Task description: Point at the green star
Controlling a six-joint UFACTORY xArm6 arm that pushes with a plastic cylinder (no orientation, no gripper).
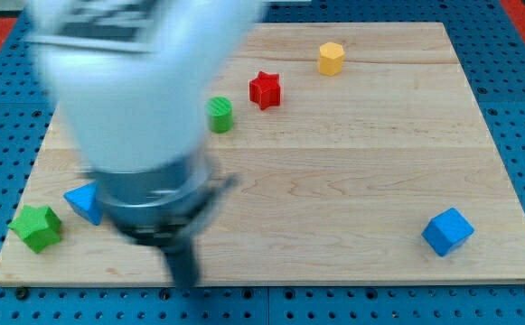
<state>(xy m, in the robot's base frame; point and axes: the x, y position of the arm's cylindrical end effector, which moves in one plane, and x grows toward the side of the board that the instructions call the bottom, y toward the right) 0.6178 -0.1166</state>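
Note:
The green star (36, 227) lies at the view's bottom left corner of the wooden board (334, 181). The arm, large and blurred, fills the view's upper left. Its dark rod comes down to my tip (182, 281) near the board's bottom edge, to the right of the green star and well apart from it. A blue triangular block (83, 201) lies between the star and the rod, partly hidden by the arm.
A green cylinder (220, 114), a red star (265, 89) and a yellow hexagonal block (332, 58) lie in the upper middle. A blue cube (447, 231) sits at the lower right. A blue pegboard (524, 108) surrounds the board.

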